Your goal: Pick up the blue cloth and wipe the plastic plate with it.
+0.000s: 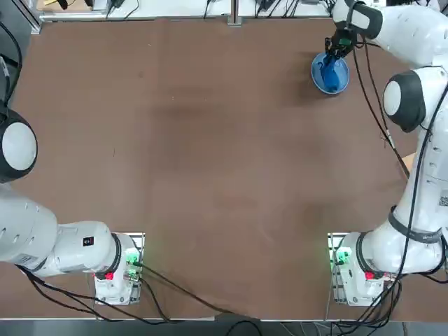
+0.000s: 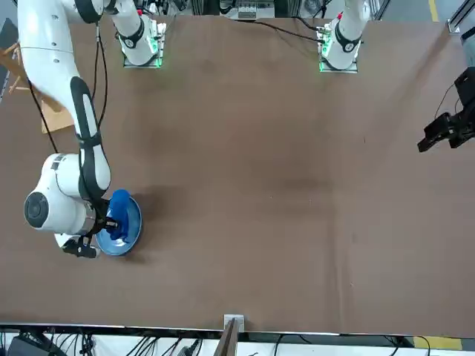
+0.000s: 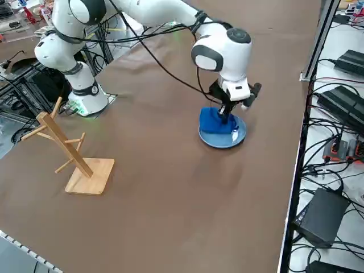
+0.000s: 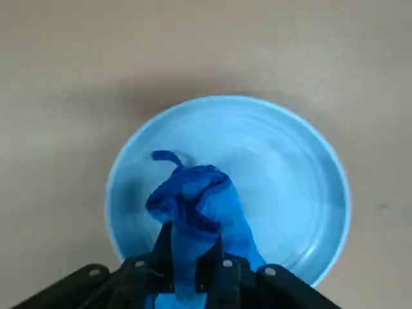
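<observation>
The light blue plastic plate (image 1: 339,82) (image 2: 132,222) (image 3: 228,139) (image 4: 283,180) lies on the brown table at its far right corner. Over it my right gripper (image 1: 337,50) (image 2: 110,221) (image 3: 229,115) (image 4: 190,277) is shut on the deep blue cloth (image 1: 327,70) (image 2: 119,208) (image 3: 214,120) (image 4: 193,206). The cloth hangs bunched from the fingers and rests on the plate's inner surface, near one side of the rim. The rest of the plate's glossy face shows bare.
A wooden rack (image 3: 68,153) stands on the table near its right edge. The table's far edge with a metal bracket (image 1: 234,21) runs just beyond the plate. Cables and black boxes (image 3: 330,216) lie past that edge. Open brown tabletop (image 1: 210,140) spreads to the left of the plate.
</observation>
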You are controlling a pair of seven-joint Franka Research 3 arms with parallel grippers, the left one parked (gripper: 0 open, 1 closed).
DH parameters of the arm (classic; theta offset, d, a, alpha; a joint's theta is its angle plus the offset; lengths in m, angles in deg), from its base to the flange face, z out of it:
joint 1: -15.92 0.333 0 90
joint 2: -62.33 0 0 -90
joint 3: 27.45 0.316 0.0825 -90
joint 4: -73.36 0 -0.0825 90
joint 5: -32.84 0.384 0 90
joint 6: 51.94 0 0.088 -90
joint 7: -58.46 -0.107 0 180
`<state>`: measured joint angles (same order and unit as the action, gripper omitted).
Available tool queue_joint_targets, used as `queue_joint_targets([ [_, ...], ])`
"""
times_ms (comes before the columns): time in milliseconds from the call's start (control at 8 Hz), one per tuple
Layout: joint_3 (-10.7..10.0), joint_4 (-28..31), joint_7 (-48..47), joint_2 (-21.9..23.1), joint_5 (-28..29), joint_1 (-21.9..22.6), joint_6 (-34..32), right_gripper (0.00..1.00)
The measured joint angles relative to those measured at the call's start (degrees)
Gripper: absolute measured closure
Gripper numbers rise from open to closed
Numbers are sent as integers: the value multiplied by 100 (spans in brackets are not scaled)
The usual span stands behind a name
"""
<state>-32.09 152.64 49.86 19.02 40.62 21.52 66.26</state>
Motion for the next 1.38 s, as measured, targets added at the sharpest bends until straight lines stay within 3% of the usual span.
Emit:
queue_joint_targets([
  [375, -104, -58, -276, 204, 332, 226, -83, 91],
  [625, -182, -116, -512, 610, 463, 410, -630, 91],
  [875, -258, -114, -1041, 1059, 619, 888, -1088, 91],
  [1375, -361, 353, -1853, 1186, 781, 1943, -1105, 91],
])
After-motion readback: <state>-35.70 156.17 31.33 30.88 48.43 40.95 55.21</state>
